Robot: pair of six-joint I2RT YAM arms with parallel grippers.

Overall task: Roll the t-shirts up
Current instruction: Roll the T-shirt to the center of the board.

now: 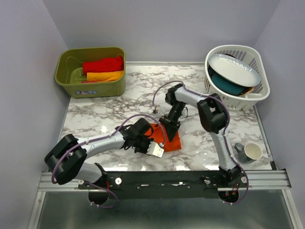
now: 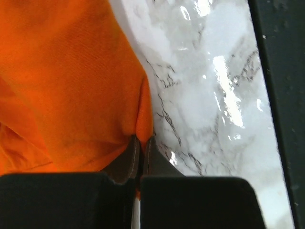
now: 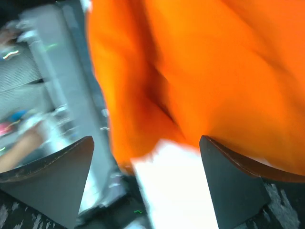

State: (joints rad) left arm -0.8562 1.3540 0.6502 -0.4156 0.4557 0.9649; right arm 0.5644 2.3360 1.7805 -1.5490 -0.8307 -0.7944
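A vivid orange t-shirt lies bunched on the marble table between the two arms. My left gripper is at its near left edge, shut on a fold of the orange cloth; the thin hem shows pinched between the fingers. Directly over the shirt from behind, my right gripper stands open, its fingertips wide apart with the orange cloth below and nothing held. A red t-shirt and a yellow-orange t-shirt lie folded in the green bin.
The green bin stands at the back left. A white basket with white and teal dishes stands at the back right. A mug sits by the right arm's base. The black frame rail runs along the near edge.
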